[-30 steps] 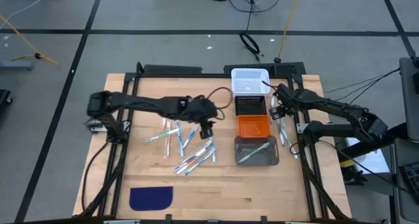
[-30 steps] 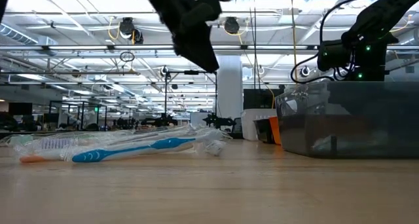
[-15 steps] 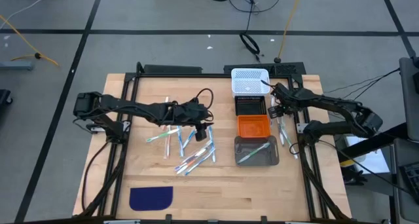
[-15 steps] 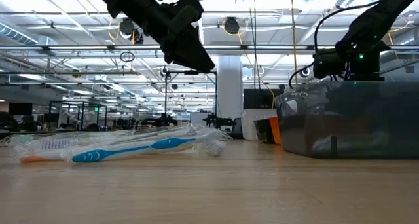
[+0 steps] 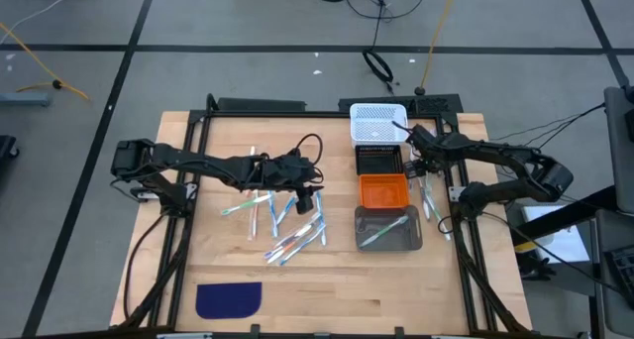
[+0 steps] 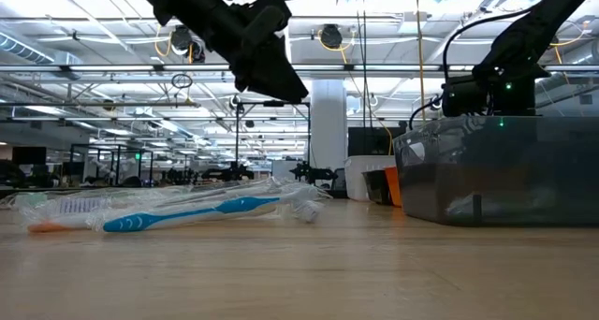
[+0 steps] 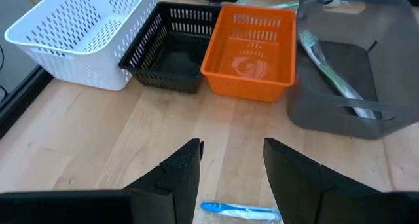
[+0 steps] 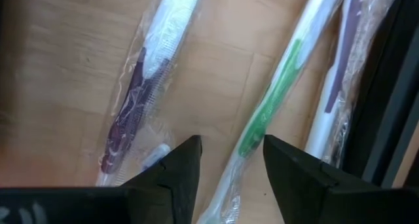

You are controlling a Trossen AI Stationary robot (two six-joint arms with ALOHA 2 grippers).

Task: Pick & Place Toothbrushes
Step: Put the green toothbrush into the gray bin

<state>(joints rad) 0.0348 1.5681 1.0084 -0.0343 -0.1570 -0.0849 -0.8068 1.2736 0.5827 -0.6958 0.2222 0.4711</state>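
place: big robot lab hall | signs: high ceiling pipes (image 6: 112,69), hanging lamps (image 6: 329,36), far desks (image 6: 103,161), floor cables (image 5: 381,61), wooden tabletop (image 5: 337,289)

Two dark jointed arms, black cables, blunt black fingers (image 7: 183,178)

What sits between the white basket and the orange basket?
The black basket stands between the white basket and the orange basket, clearest in the left wrist view.
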